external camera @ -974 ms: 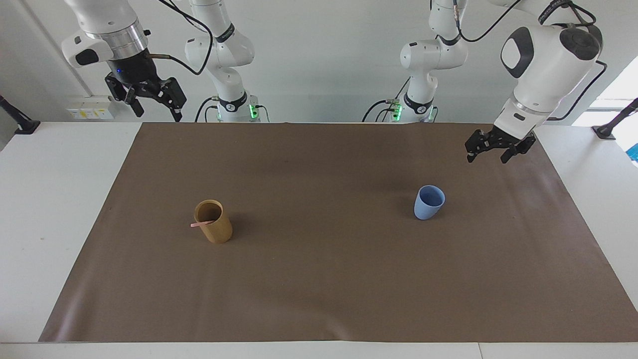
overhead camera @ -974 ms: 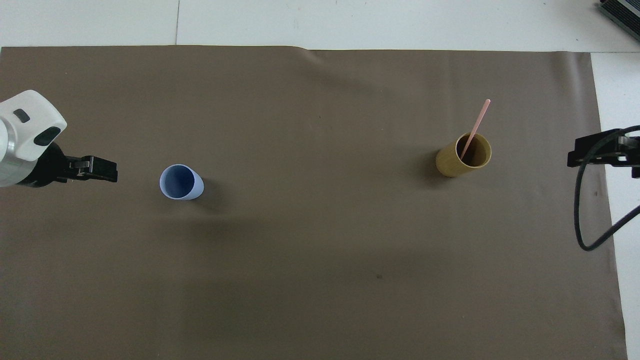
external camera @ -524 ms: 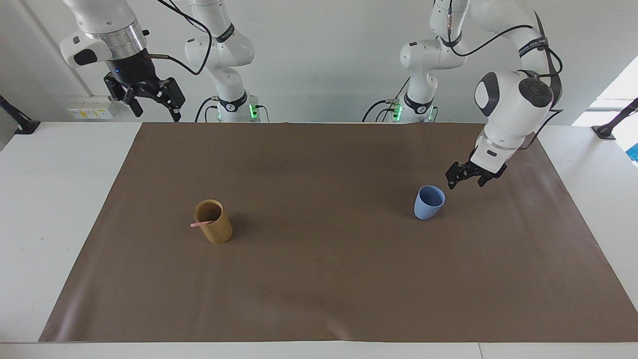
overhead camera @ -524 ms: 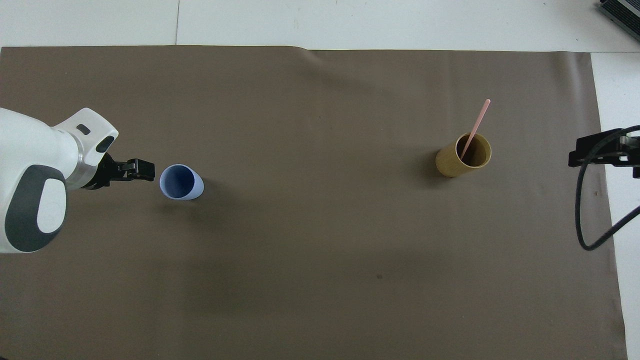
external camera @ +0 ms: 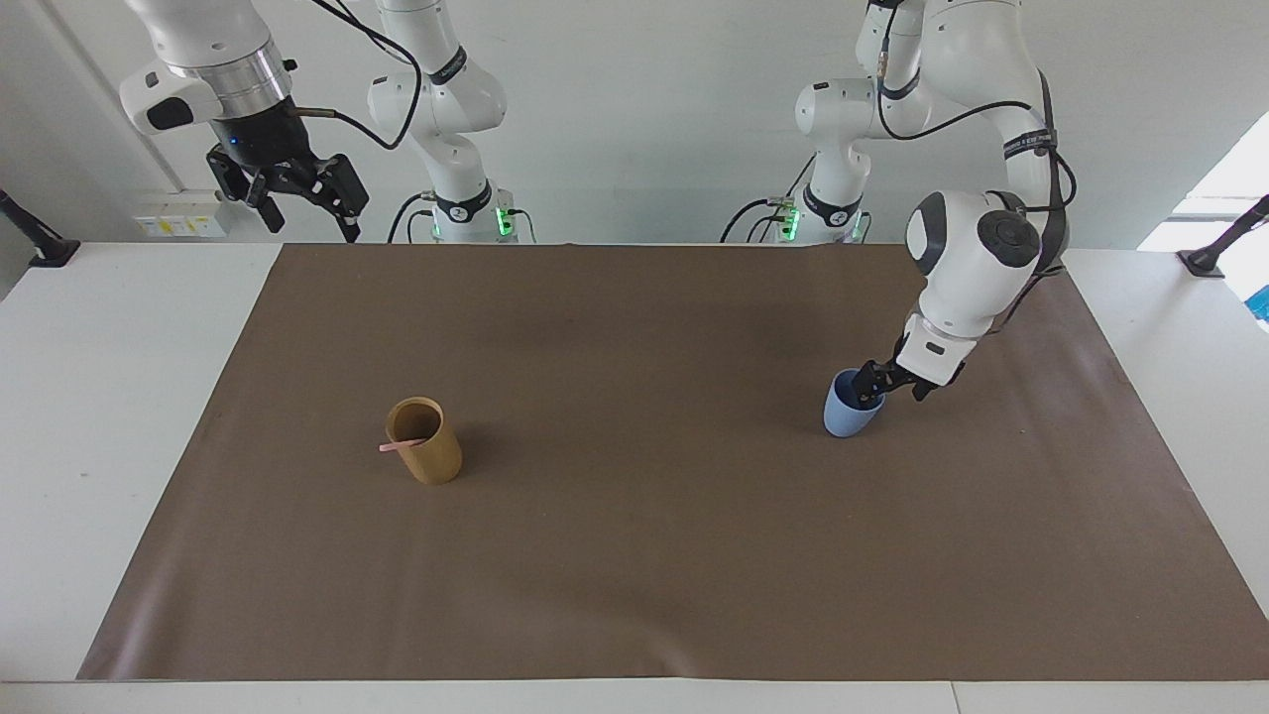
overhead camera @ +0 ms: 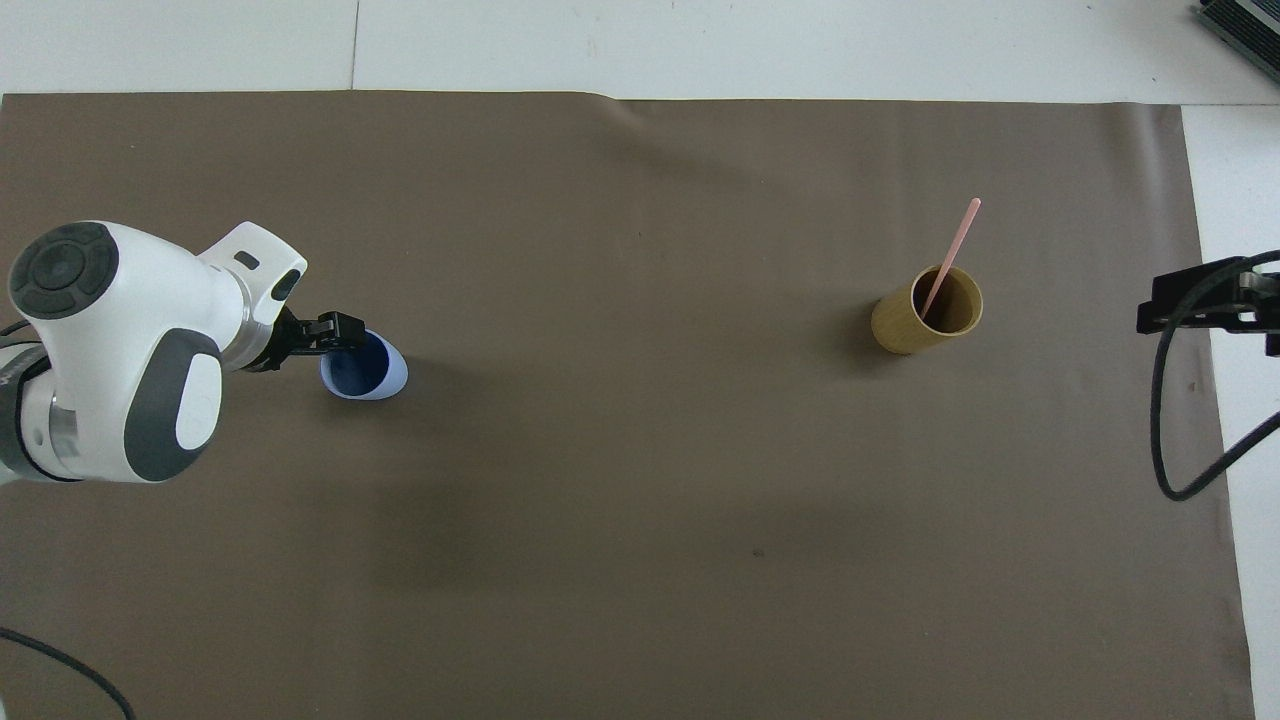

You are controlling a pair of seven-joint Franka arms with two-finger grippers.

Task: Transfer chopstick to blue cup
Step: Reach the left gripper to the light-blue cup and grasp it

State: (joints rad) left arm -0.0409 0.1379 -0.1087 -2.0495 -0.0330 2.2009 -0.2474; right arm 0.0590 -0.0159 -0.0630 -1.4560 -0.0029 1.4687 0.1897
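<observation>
The blue cup (external camera: pixel 845 416) (overhead camera: pixel 385 372) stands upright on the brown mat toward the left arm's end. My left gripper (external camera: pixel 885 391) (overhead camera: pixel 343 334) is down at its rim and open. One finger dips into the cup's mouth and the other stays outside the wall. The pale pink chopstick (external camera: pixel 400 446) (overhead camera: pixel 955 250) leans in the tan holder (external camera: pixel 428 458) (overhead camera: pixel 905 328) toward the right arm's end, its upper part sticking out over the rim. My right gripper (external camera: pixel 302 198) (overhead camera: pixel 1195 300) hangs open and empty, high over the mat's edge at its own end, well apart from the holder.
The brown mat (external camera: pixel 634 555) covers most of the white table (external camera: pixel 119 416). A black cable (overhead camera: pixel 1165 430) loops down from the right arm over the mat's edge. A dark device (overhead camera: pixel 1245 25) shows at the table's corner farthest from the robots.
My left gripper has come down and moved in from the mat's end to the blue cup's rim, staying open. The right arm, holder and chopstick have stayed put.
</observation>
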